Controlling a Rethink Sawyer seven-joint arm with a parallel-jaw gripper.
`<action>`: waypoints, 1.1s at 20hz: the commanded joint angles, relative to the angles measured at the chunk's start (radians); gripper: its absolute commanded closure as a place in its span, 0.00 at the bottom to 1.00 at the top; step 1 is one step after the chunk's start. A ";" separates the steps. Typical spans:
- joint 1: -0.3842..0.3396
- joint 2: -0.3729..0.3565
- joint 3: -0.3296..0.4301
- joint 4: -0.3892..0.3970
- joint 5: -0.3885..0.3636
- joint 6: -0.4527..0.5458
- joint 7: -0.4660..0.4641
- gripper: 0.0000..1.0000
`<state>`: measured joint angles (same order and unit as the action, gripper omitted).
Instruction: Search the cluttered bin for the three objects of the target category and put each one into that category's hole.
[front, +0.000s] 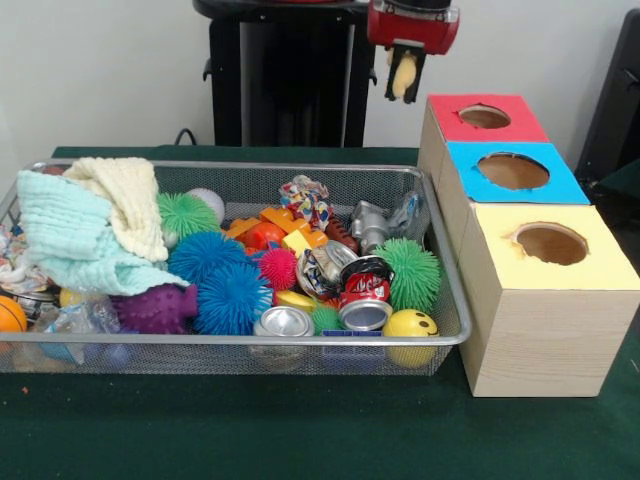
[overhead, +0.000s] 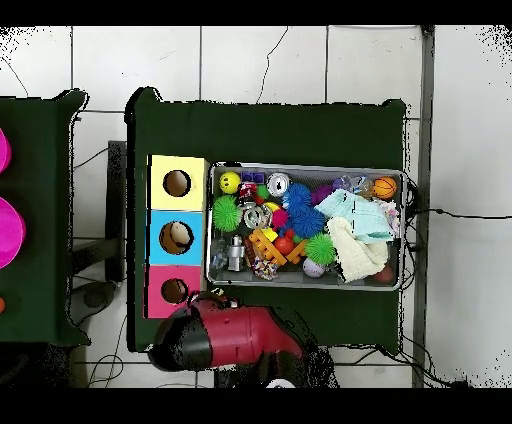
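The bin (front: 300, 340), a shallow silver wire-mesh basket, sits on the green table and is full of clutter. It also shows in the overhead view (overhead: 305, 166). My gripper (front: 405, 72) hangs high at the back, just left of and behind the red-topped box (front: 450, 125). It is shut on a pale yellow oblong object (front: 404, 76) held upright between its black fingers. In the overhead view the red arm (overhead: 235, 338) covers the gripper, next to the red box (overhead: 160, 290).
Three wooden boxes with round holes stand in a row beside the bin: red, blue (front: 470, 160) and yellow (front: 500, 225). The bin holds pale cloths (front: 95, 225), spiky balls (front: 232, 297), crushed cans (front: 364, 293), orange blocks (front: 270, 225) and a yellow smiley ball (front: 410, 325).
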<state>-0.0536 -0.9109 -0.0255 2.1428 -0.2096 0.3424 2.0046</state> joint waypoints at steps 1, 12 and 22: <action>0.074 0.029 -0.059 -0.068 0.112 0.109 0.276 1.00; 0.184 0.058 -0.128 -0.133 0.230 0.168 0.284 1.00; 0.252 0.139 -0.149 -0.101 0.320 0.055 0.284 1.00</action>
<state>0.1837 -0.8441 -0.1690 2.0942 0.0399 0.3939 2.0055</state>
